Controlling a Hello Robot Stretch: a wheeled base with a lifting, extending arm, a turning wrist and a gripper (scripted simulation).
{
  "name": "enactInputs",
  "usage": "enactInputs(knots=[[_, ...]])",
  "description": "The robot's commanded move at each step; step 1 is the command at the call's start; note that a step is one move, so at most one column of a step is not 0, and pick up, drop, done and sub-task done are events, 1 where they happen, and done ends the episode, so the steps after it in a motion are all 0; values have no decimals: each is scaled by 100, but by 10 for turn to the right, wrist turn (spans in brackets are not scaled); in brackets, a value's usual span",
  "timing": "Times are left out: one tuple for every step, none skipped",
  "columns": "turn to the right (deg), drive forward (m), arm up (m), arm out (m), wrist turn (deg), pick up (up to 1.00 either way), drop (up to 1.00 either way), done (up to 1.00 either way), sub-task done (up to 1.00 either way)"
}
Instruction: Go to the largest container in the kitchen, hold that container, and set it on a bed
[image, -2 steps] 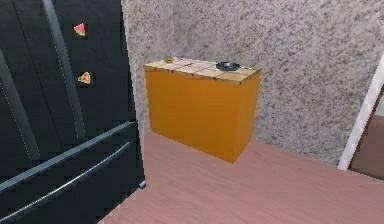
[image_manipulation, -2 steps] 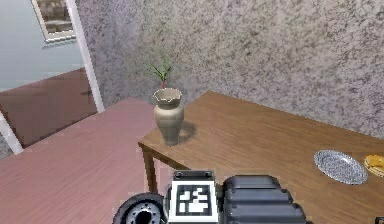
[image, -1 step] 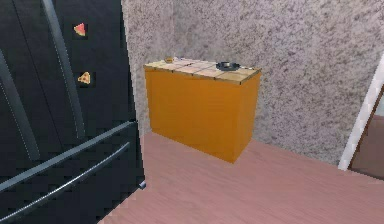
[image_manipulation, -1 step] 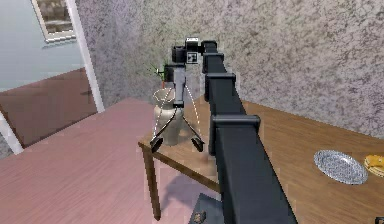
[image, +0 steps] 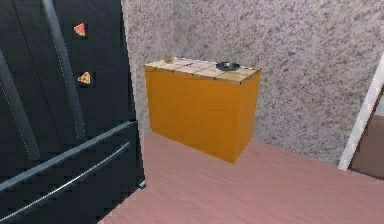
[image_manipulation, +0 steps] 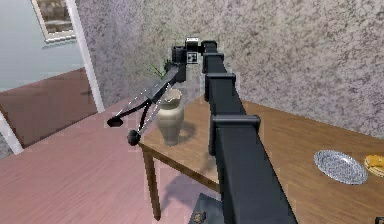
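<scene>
The gripper (image_manipulation: 125, 128) hangs by the table (image_manipulation: 310, 135) corner, and its thin fingers (image_manipulation: 146, 98) slant down. The fingers are spread apart, and it holds nothing. Just beside the fingers, the pale vase (image_manipulation: 172, 122) stands straight up on the table, mouth on top.

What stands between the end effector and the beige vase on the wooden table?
Nothing visible does. In the arm side view the end effector lies right at the rounded beige ceramic vase on the corner of the brown wooden table; whether it touches the vase cannot be told.
</scene>
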Motion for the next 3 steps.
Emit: enactInputs(knots=[[0,0,0,0,450,0,0,0,0],[0,0,0,0,450,0,0,0,0],[0,0,0,0,180,0,0,0,0]])
